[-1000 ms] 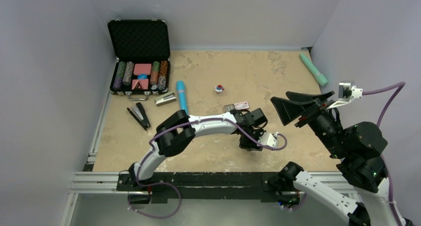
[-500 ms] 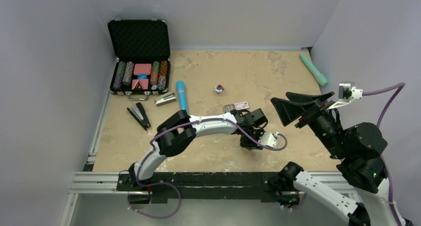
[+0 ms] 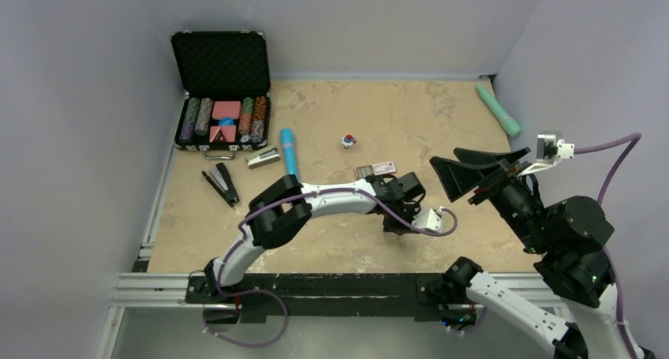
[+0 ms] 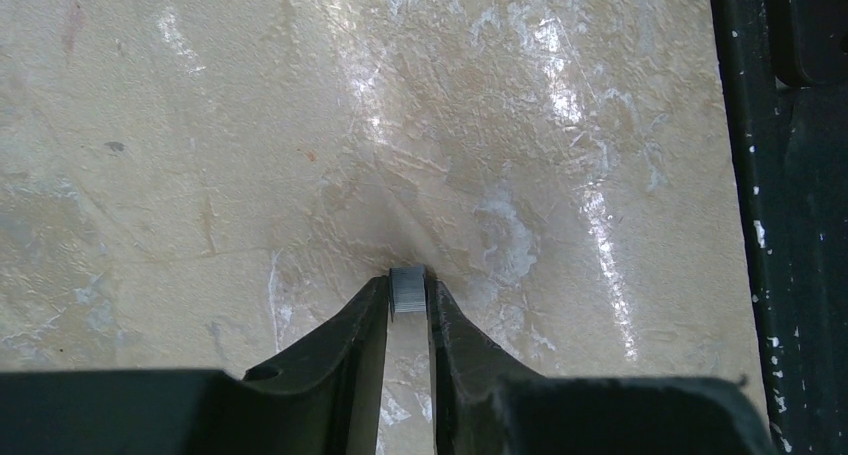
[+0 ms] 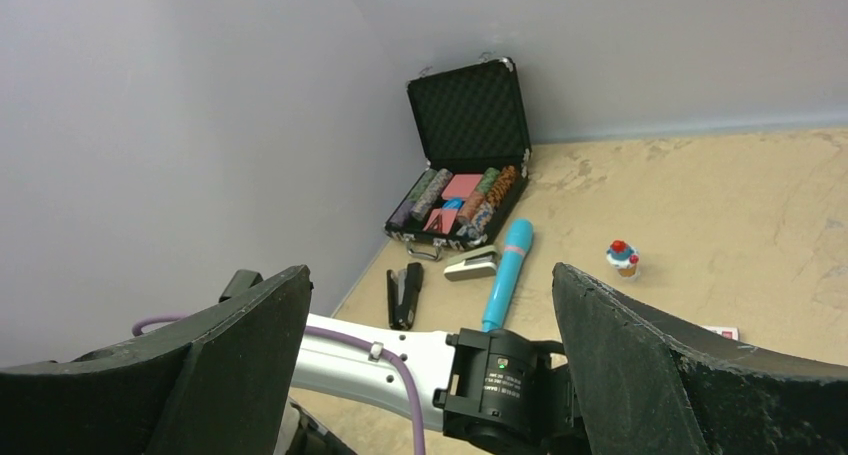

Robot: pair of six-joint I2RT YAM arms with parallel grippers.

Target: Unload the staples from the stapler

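The left claw [image 4: 407, 297] stood narrow, its two dark fingertips [image 4: 370, 320] pressed in on either side of the staples [image 4: 406, 283], a short silvery strip caught between them. The strip sat low over the pale, scuffed table [image 4: 200, 125]; whether it rested on the surface or hung just clear of it could not be told. In the top view that claw [image 3: 394, 226] pointed down at the near middle of the table, with the white left arm [image 3: 331, 197] stretched out low across to it from the left.

The right claw [image 3: 446, 155] was spread wide and held nothing. It hung in the air to the right of the left claw and well above the table, and in its own camera its two black fingers [image 5: 250, 325] framed the scene with a broad gap between them.

Just beyond the left arm's wrist lay a small flat card [image 3: 377, 169]. Farther back stood a tiny red, white and blue figure [image 3: 348, 141]. To the left of it lay a blue tube [image 3: 289, 153], and just beside that a silver stapler [image 3: 263, 157]. The black stapler [image 3: 222, 184] lay nearer the left edge, spread open, well apart from the staples. Behind both, an open black case [image 3: 222, 63] held rows of poker chips [image 3: 225, 118]. A green cylinder [image 3: 498, 110] lay at the far right edge.
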